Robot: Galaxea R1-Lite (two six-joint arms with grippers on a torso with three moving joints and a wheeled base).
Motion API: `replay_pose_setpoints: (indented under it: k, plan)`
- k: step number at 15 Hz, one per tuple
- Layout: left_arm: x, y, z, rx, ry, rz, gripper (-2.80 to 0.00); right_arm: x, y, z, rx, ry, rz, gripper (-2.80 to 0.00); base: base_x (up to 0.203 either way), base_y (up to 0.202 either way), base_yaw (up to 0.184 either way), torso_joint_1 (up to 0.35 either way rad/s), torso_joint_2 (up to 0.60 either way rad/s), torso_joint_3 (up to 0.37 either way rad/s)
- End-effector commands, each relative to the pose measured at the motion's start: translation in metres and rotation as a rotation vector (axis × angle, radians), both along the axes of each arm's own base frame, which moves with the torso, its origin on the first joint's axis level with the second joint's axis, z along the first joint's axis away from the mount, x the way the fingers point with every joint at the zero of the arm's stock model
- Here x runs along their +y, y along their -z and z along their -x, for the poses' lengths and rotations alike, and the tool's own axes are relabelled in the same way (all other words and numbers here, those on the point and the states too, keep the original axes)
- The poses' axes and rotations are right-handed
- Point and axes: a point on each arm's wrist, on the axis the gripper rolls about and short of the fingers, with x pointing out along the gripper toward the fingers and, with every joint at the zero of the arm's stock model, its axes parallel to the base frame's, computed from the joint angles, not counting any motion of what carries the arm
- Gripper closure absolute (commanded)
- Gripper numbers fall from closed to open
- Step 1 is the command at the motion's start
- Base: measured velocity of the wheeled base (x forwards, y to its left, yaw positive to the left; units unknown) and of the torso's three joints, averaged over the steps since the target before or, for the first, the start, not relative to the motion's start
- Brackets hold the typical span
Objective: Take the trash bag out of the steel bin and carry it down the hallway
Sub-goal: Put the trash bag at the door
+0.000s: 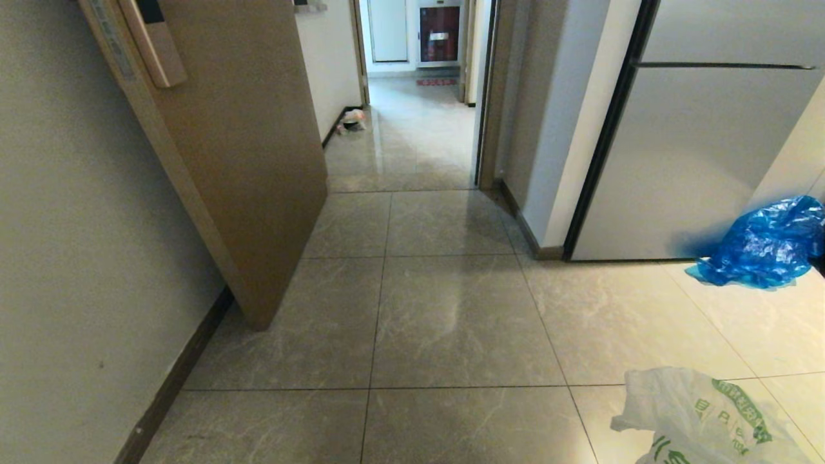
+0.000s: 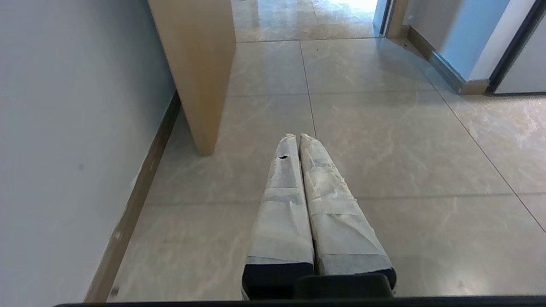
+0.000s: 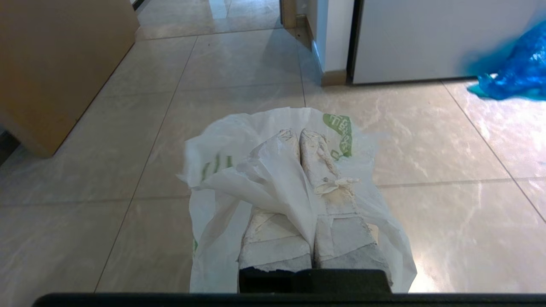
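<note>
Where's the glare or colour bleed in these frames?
Head view: soft sheen on the floor tiles; blue bag smears a blue halo onto the fridge door. Left wrist view: blown-out highlight at the doorway floor. Right wrist view: same blue fringe around the bag, bright reflection beside the trash bag.

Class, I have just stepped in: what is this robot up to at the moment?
The right gripper is shut on the trash bag, a thin white bag with green printing, which hangs around its fingers. The left gripper is shut and empty. The robot faces the hallway past an open door. A blue bag lies by the fridge. No bin is visible.
</note>
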Motion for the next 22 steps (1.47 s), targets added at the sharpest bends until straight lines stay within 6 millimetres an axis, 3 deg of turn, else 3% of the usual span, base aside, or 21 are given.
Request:
replay_pose_setpoints:
  k: [1, 22]
  plan:
    - [0.0, 0.0, 0.0, -0.001, 0.001, 0.0, 0.0, 0.0, 0.0003, -0.0001, 0.0, -0.001, 0.0, 0.0, 0.186, 0.0, 0.001, 0.001, 0.0, 0.002]
    - [0.0, 0.0, 0.0, -0.001, 0.0, 0.001, 0.0, 0.0, 0.0003, -0.0001, 0.0, 0.0, 0.0, 0.0, 0.184, 0.0, -0.002, 0.001, 0.0, 0.004]
